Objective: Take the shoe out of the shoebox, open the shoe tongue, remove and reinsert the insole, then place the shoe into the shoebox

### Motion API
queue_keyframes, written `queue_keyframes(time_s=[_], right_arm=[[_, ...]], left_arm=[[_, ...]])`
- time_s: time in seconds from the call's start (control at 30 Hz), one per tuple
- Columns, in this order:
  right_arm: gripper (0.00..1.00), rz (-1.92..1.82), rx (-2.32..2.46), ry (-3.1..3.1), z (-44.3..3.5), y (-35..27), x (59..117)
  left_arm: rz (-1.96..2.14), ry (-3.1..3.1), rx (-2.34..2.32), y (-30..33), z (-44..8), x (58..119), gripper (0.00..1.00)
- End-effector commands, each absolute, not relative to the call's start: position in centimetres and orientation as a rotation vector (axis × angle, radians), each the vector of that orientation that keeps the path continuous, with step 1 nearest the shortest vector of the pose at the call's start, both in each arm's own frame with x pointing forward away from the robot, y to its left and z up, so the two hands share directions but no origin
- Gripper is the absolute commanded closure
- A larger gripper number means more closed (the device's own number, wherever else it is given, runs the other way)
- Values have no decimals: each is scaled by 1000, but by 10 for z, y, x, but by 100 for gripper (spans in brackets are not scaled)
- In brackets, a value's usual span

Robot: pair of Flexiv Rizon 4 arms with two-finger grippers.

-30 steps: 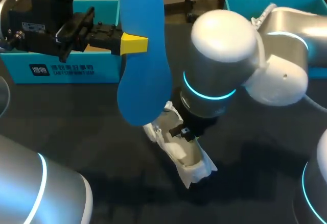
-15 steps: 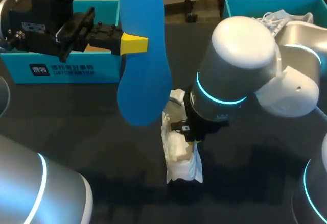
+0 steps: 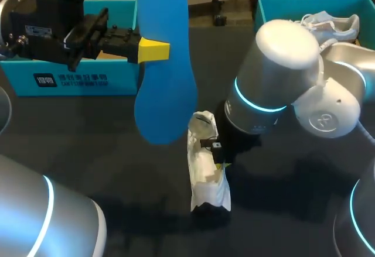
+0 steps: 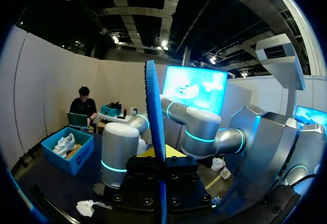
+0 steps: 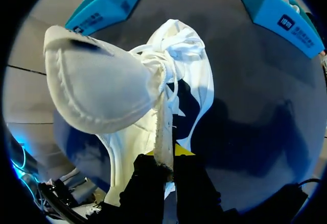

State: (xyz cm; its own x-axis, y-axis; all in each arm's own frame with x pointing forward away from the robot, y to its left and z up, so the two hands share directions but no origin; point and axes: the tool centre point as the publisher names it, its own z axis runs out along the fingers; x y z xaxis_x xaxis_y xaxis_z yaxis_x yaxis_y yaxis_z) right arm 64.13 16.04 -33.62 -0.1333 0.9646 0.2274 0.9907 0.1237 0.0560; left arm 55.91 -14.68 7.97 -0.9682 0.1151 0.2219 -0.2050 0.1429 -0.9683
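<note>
Head view: left gripper (image 3: 153,51) is clamped on the upright blue insole (image 3: 166,93); right gripper (image 3: 218,156) is closed on the white shoe's (image 3: 205,178) side wall at the middle of the table (image 3: 105,151).

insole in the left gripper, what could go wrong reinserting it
The left gripper pinches the blue insole at one edge only, so it may pivot or slip when pressed in. The right gripper holds the white shoe by a thin strip, which could twist or pull free.
</note>
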Motion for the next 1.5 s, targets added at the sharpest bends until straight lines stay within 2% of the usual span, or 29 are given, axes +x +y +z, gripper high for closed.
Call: queue_keyframes(time_s=[0.03, 0.67, 0.7, 0.73, 0.87, 1.3, 1.5], right_arm=[[100, -329, -1937, -2215, -351, 162, 643], [100, -343, -1920, -2127, -383, 157, 646], [57, -346, -1924, -2122, -382, 157, 645], [0, -350, -1933, -2117, -379, 156, 644], [0, -369, -1969, -2114, -364, 153, 640], [0, -765, -1770, -1816, -291, 107, 638], [0, -765, -1770, -1816, -291, 107, 638]], left_arm=[[1905, -2179, 86, -147, 80, 560, 100], [1905, -2179, 86, -147, 80, 560, 100], [1905, -2179, 86, -147, 80, 560, 100], [1905, -2179, 86, -147, 80, 560, 100], [1905, -2179, 86, -147, 80, 560, 100], [1905, -2179, 86, -147, 80, 560, 100], [1905, -2179, 86, -147, 80, 560, 100]])
